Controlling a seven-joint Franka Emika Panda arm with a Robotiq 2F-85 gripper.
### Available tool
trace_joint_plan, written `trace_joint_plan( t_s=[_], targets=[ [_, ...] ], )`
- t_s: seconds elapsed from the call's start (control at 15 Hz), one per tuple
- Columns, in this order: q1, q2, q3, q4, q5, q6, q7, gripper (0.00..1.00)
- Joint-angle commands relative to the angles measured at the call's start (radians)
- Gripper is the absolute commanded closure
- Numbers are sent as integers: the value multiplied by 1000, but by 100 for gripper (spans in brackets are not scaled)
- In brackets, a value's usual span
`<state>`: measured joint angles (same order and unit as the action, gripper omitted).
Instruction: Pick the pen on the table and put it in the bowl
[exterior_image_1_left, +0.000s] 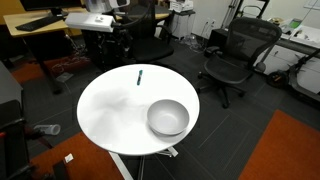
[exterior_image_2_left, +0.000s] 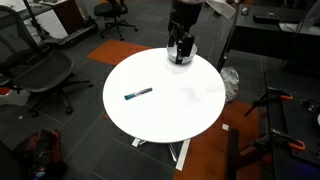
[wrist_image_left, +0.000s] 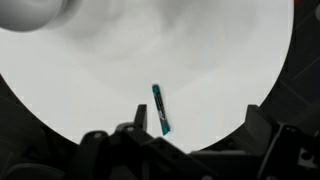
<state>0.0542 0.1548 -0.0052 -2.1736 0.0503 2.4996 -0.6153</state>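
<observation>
We're at zero: thin dark-green pen (exterior_image_1_left: 140, 76) lies on round white surface (exterior_image_1_left: 100, 115), deep grey-white bowl (exterior_image_1_left: 168, 118) empty, pincer (exterior_image_2_left: 180, 58) apart, holding nothing.

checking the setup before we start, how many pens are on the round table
1. The pen lies flat on the table near one edge, apart from the bowl. No other pen shows; part of the bowl's inside is hidden.

The pen (exterior_image_1_left: 140, 76) lies on the table (exterior_image_1_left: 108, 112) near its far edge. The bowl (exterior_image_1_left: 168, 118) stands on the table near its front edge, well apart. A chair (exterior_image_1_left: 236, 52) stands beyond the table.
</observation>
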Motion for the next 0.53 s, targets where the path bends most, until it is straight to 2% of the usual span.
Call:
trace_joint_plan(
  t_s=[0.0, 0.47],
  targets=[
    [-34, 135, 39, 136, -30, 5, -48, 0],
    [-61, 333, 85, 334, -99, -46, -79, 0]
  ],
)
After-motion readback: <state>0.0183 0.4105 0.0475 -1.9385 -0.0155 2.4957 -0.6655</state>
